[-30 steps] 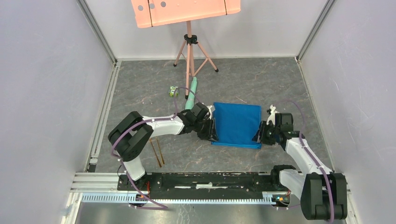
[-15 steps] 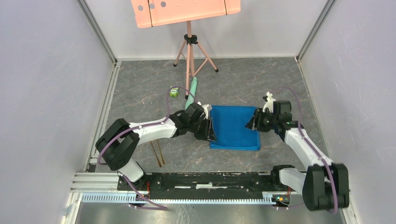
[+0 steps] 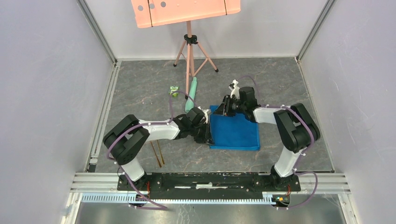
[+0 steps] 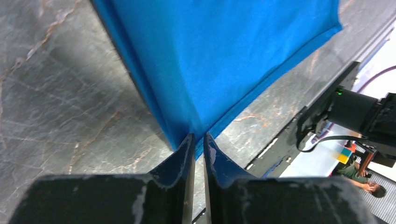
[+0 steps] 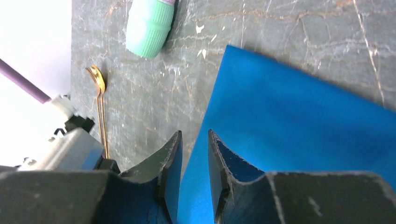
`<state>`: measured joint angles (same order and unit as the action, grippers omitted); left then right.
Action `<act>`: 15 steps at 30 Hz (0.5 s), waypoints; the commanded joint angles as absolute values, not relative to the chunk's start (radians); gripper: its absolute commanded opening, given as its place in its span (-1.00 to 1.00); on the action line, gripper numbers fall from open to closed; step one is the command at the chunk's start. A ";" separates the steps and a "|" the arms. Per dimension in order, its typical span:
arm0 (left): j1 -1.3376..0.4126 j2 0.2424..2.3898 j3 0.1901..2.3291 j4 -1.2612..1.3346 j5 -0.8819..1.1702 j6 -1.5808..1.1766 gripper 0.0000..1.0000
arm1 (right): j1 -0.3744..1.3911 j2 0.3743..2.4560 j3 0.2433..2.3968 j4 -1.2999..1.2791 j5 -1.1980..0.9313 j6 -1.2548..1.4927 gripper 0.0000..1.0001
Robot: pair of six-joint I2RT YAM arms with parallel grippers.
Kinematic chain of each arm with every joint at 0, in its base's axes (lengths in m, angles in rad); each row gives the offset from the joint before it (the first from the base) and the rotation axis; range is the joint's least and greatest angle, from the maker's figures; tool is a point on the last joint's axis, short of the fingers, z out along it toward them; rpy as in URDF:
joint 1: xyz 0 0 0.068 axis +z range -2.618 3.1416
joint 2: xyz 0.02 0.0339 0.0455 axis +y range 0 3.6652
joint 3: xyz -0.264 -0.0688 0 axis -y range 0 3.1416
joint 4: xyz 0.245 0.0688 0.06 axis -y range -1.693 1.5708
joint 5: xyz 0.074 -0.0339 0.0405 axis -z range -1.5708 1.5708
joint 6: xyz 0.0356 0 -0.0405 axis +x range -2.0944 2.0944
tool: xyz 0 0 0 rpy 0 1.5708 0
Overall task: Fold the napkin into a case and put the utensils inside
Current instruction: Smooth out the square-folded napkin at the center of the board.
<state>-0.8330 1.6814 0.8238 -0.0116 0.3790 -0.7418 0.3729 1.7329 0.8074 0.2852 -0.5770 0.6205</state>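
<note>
- Napkin (image 3: 236,131): lies flat on the table (image 3: 140,88) as a blue rectangle between my two arms, just right of centre
- Left gripper (image 4: 196,140): jaws drawn to a thin slit at the napkin's near-left corner. The cloth rises in a small ridge into the tips, so I read this as a pinch on the napkin
- Right gripper (image 5: 191,140): jaws partly apart, straddling the napkin's edge close to its far-left corner. The hem runs into the gap, and nothing is clamped yet as far as I can see
- Utensils (image 3: 157,152): gold fork and spoon side by side on the table, left of the napkin and well apart from it, near my left arm's base
- Green tube (image 5: 148,25): just beyond the far-left corner, not touching the cloth
- Handling, my judgement: the cloth is light and limp. It will sag between two holds and drag across the table, so I should take it at the corners with the hem well inside the pads
- The utensils look thin, stiff and slick, lying flush to the table. I should grip across the handles
</note>
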 commanded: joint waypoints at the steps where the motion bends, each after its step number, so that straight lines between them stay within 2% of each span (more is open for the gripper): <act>1: -0.834 1.705 0.782 0.043 0.334 -0.742 -0.65 | 0.375 1.842 0.871 0.492 -0.609 0.681 -0.37; 9: -0.833 1.730 0.724 0.024 0.271 -0.731 -0.72 | 0.371 2.052 0.952 0.603 -0.642 0.682 -0.40; 15: -0.834 1.700 0.666 0.041 0.250 -0.729 -0.72 | 0.344 2.097 1.056 0.494 -0.605 0.591 -0.39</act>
<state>-0.8318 1.6928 0.7296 0.1036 0.3504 -0.7429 0.3668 2.0617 0.9703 0.5396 -0.6453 0.6762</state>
